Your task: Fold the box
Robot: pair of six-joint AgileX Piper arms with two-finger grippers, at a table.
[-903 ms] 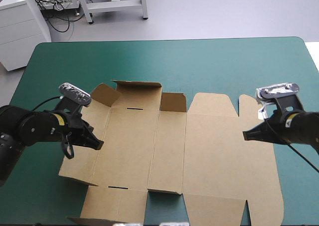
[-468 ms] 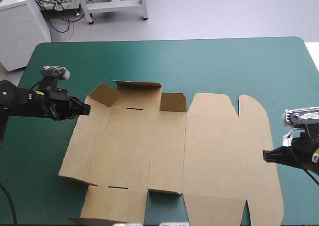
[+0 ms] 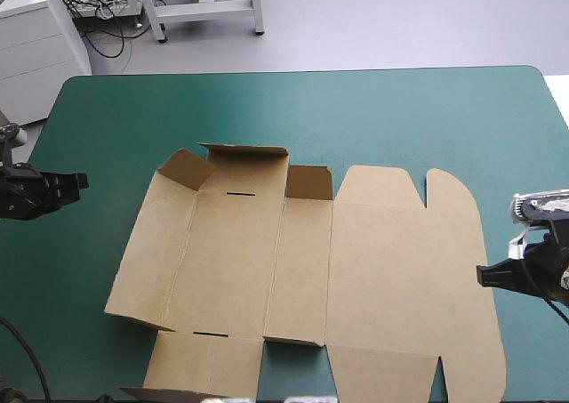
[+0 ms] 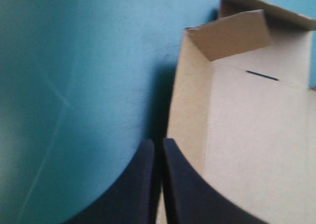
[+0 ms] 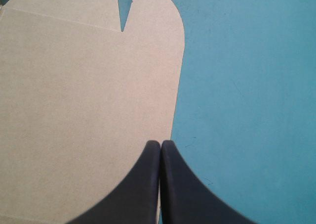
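Both arms have drawn back to either side, black-finned left gripper point(image 3: 80, 181) and right gripper point(image 3: 483, 275) clenched on nothing. The cut brown board box point(image 3: 373, 270) lies mid-table on the teal-green cover point(image 3: 356, 109), far-left flaps raised, folding apparently barely begun.

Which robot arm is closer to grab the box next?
Probably left: the right end effector, shut, sits still at the edge of the box, while the left end effector, also shut, is on the move over the teal-green cover.
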